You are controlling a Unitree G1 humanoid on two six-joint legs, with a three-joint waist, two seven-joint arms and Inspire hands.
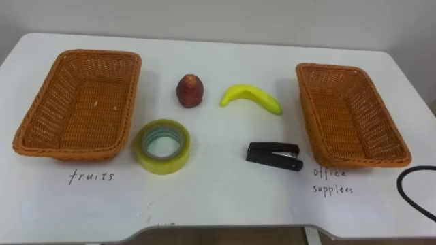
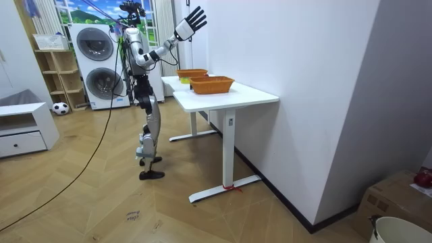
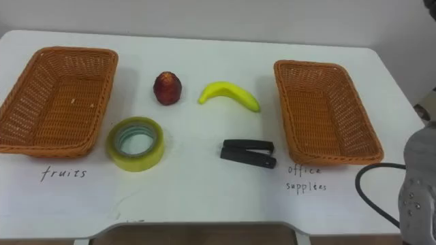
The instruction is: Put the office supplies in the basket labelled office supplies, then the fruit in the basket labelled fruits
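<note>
On the white table (image 1: 218, 204) a dark red fruit (image 1: 190, 90) and a yellow banana (image 1: 251, 97) lie side by side at the middle back. Nearer the front are a yellow-green roll of tape (image 1: 161, 145) and a black stapler (image 1: 273, 156). The wicker basket (image 1: 41, 139) on the left, above the word "fruits", holds nothing. So does the wicker basket (image 1: 354, 156) on the right, by the words "office supplies". In the room view I stand at the table with my right hand (image 2: 191, 20) raised high above it, open, fingers spread.
The table's front edge (image 1: 225, 228) is close below the stapler and tape. A wall rises right behind the table. In the room view two washing machines (image 2: 94, 64), a shelf and a low white cabinet (image 2: 23, 128) stand behind me on the wooden floor.
</note>
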